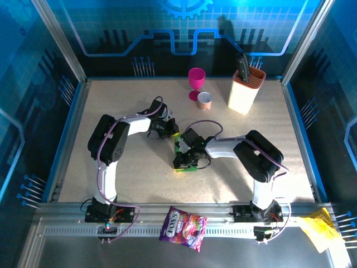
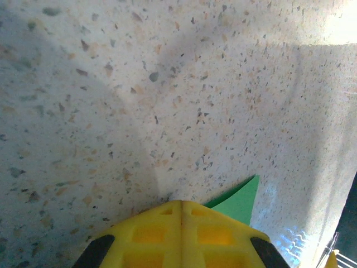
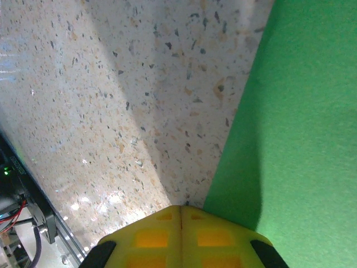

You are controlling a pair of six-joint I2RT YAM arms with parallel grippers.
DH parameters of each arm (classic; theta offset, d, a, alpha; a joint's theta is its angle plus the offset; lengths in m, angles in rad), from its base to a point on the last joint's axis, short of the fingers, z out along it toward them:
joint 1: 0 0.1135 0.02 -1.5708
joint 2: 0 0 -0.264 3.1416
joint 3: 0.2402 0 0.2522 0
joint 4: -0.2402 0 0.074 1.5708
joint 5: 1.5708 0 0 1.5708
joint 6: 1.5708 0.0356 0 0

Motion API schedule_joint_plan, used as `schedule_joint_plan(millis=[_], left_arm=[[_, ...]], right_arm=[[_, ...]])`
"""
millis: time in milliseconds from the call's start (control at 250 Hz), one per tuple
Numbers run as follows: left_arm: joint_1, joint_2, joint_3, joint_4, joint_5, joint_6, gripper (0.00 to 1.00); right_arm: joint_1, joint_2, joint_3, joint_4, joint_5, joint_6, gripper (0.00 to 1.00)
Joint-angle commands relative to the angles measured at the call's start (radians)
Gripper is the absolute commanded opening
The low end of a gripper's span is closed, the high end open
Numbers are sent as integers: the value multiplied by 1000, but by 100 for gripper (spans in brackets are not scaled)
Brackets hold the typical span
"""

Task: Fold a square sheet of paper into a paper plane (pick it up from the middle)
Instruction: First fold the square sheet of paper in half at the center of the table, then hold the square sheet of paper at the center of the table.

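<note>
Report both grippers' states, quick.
Left gripper: shut, tip beside a corner of the green paper; no grip visible.
Right gripper: shut, tip at the green paper's edge; no grip visible.

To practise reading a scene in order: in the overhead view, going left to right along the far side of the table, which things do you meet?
Pink goblet → small copper-coloured cup → beige knife block.
</note>
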Motion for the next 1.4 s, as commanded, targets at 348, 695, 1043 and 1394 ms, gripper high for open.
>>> schedule_joint_plan(millis=[348,695,1043,1394], left_arm=[[3,-77,-47,-15,24,11,0],[2,-12,-29,-57,-11,60,0],[2,15,-13,-104,-33,104,0],[-1,2,-36,-98,-32,98,0]], right_arm=[[10,76,5,-133,31,-24,0],[-1,38,91,-167,-2,-38,0],[-83,-77,243,-231,-55,-42,0],[-167,2,229,-130,-12,52,0]])
